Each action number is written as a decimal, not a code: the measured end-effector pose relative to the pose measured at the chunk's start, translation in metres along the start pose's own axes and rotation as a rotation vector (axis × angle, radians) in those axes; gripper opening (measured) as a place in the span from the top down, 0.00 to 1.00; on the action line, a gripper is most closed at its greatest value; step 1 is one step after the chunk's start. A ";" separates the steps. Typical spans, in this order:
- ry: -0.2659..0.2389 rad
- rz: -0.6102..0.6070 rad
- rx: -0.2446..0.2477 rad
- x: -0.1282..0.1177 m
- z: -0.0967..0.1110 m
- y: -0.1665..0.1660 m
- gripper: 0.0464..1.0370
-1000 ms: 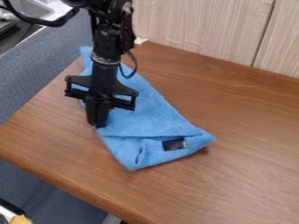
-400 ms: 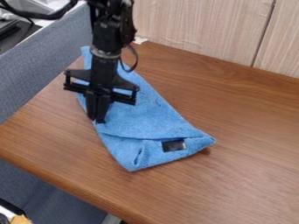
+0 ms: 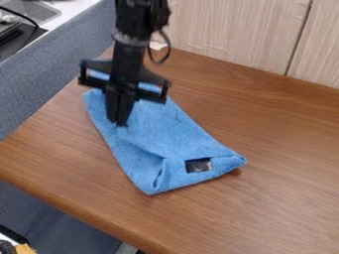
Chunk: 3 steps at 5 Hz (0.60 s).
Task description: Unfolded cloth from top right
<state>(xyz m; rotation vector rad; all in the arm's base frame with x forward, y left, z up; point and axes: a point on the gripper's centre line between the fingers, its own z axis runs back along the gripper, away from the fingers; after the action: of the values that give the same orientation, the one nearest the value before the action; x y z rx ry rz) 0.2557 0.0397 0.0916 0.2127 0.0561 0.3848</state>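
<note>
where the blue cloth (image 3: 159, 131) lies folded, a dark label (image 3: 198, 165) faces up.

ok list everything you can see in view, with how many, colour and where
cloth: one, blue, on the table, partly under the gripper
dark patch: one, black, on the cloth near its lower right corner
table: one, brown wood grain, across the middle and right
panelling: pale wood, behind the table
padded surface: blue-grey, left of the table
sink: one, grey, upper left corner
arm: one, black, entering from the top edge
gripper: one, black, over the cloth
</note>
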 end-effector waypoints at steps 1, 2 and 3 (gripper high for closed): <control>-0.022 -0.013 -0.023 0.006 0.022 -0.019 0.99; -0.006 -0.029 -0.017 0.018 0.028 -0.040 0.99; 0.011 -0.018 -0.013 0.038 0.025 -0.063 0.99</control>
<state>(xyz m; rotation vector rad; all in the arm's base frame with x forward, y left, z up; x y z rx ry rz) 0.3168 -0.0079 0.1023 0.1975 0.0660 0.3683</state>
